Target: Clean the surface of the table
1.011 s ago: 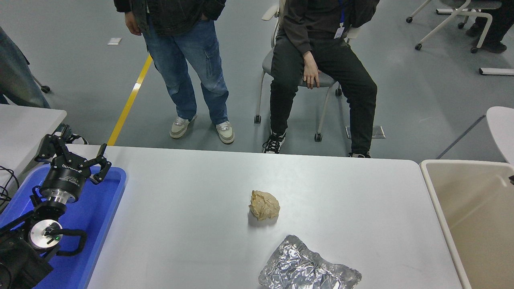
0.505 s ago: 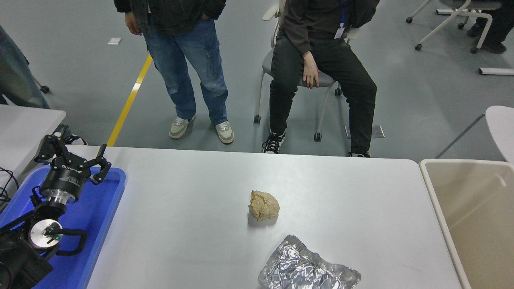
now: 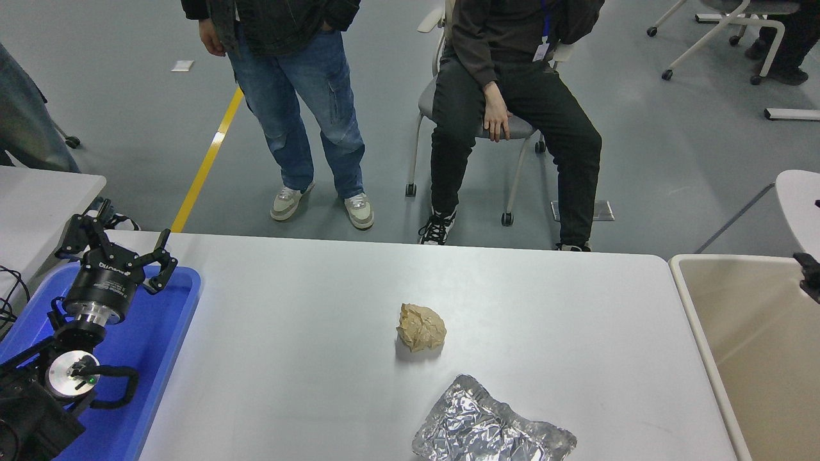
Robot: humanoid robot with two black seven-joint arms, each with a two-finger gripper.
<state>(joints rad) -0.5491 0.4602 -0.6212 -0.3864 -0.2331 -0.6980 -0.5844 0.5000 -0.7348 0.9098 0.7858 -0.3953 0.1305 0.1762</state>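
The table surface [image 3: 288, 320] is a wide white-grey top with rounded corners. On it lie a crumpled brown paper ball [image 3: 421, 326] near the middle and a creased sheet of silver foil [image 3: 493, 429] at the front edge. My left gripper [image 3: 118, 242] is parked open over the blue tray [image 3: 163, 346] at the lower left, holding nothing. Only a small black tip of my right gripper [image 3: 809, 272] shows at the right edge, far from both pieces of litter.
A beige bin [image 3: 756, 346] stands against the table's right end. One person [image 3: 295, 96] stands and another [image 3: 512, 109] sits on a chair beyond the far edge. A smaller white table [image 3: 38, 198] is at the left.
A black tip of the right arm has come into view at the right edge, above the bin. The paper ball, the foil and the left arm have not moved.
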